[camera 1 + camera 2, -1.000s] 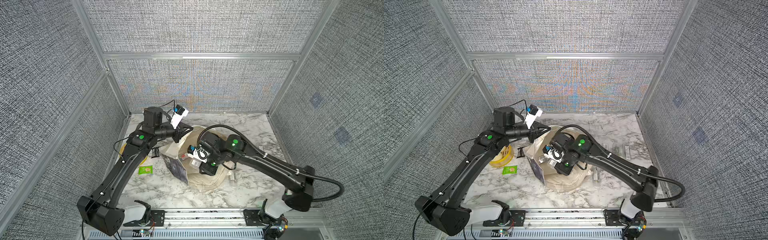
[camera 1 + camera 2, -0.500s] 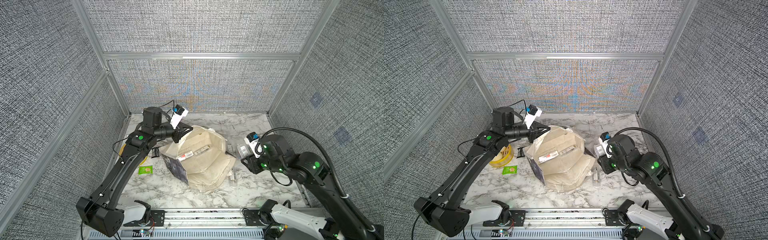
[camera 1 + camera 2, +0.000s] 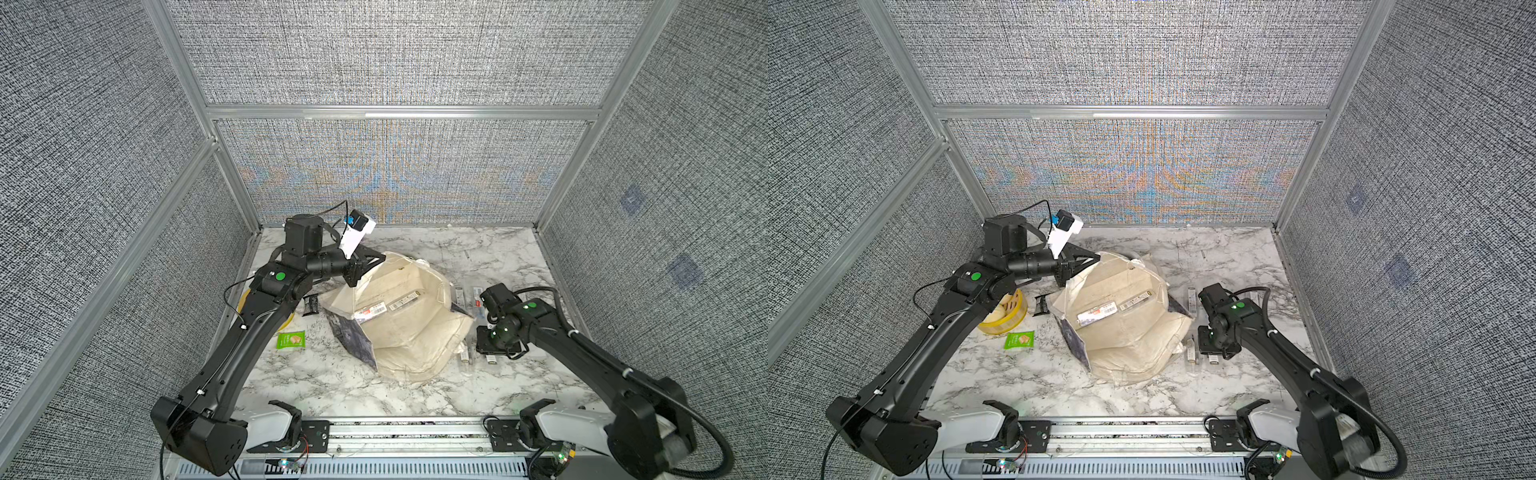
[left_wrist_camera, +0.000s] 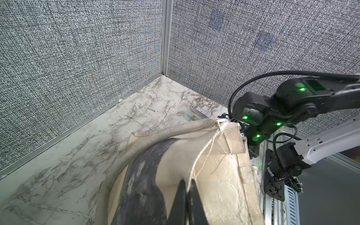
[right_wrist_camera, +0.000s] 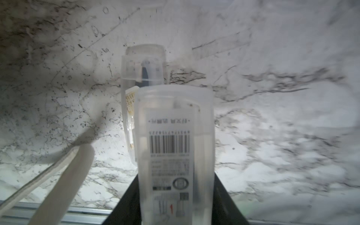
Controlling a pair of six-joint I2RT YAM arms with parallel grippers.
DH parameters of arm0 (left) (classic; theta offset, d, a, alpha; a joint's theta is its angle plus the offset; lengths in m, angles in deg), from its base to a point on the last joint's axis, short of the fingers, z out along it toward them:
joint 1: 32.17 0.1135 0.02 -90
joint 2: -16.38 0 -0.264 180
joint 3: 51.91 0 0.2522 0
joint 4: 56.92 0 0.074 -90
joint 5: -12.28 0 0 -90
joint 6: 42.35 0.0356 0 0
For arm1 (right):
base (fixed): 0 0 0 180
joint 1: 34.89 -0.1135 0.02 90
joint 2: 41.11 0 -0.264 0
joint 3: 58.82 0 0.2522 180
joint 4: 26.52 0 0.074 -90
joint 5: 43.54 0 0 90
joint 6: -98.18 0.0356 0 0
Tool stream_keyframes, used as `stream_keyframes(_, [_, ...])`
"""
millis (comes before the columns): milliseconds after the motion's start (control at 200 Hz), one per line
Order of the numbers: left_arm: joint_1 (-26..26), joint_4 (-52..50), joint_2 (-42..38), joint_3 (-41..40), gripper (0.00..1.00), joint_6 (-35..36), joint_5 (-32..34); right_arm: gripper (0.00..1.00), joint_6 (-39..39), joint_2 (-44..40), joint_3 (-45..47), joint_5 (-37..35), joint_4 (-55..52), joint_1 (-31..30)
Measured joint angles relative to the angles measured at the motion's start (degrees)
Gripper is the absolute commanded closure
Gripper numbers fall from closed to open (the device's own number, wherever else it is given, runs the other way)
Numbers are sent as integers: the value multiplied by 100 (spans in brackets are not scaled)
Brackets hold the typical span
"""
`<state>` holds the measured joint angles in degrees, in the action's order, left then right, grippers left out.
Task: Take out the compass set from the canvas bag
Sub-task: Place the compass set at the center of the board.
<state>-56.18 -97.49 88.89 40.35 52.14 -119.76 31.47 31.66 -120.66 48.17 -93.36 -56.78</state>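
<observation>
Right pincer (image 5: 176, 194) is clamped on a compass set (image 5: 175, 126), a clear plastic case with a barcode label. It holds the set out over the marble worktop (image 5: 282, 116), well clear of the canvas bag (image 3: 407, 332), so this set is already out and, by my reading, about to be set down. A second clear case (image 5: 144, 64) lies on the worktop just beyond and partly under the held one. To do this well, the arm should shift a little aside so the set lands flat on bare marble rather than on that case, come low before the jaws part, then lift straight off. Left pincer (image 4: 188, 187) has its jaws together, pinching the bag's rim as far as I can tell, and lifts it so the mouth gapes; it should hold there, since two more labelled cases lie inside. By count there are two arms and one bag. Of clear cases there is one gripped, two in the bag and at least three lying on the worktop on the bag's right side: two (image 3: 459, 296) toward the back wall and one (image 3: 465, 355) nearer the front rail. On the bag's other side are one yellow basket, one green packet (image 3: 291, 340) and one small black item (image 3: 311, 304).
</observation>
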Motion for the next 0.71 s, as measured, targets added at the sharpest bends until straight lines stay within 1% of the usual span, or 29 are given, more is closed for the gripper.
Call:
stream_keyframes(65, [0,0,0,0,100,0,-2,66,79,304,61,120,181,66])
stream_keyframes(140, [0,0,0,0,100,0,-7,66,155,444,190,210,446,63])
stream_keyframes(375, [0,-7,-15,0,100,0,-13,62,520,212,896,149,890,127])
stream_keyframes(520, [0,-7,-15,0,100,0,-20,57,612,98,933,-39,1060,177])
stream_keyframes(610, [0,-7,-15,0,100,0,-20,54,608,201,883,-149,1134,216])
stream_keyframes(705, [0,-7,-20,0,100,0,-20,53,568,367,802,-195,1180,245])
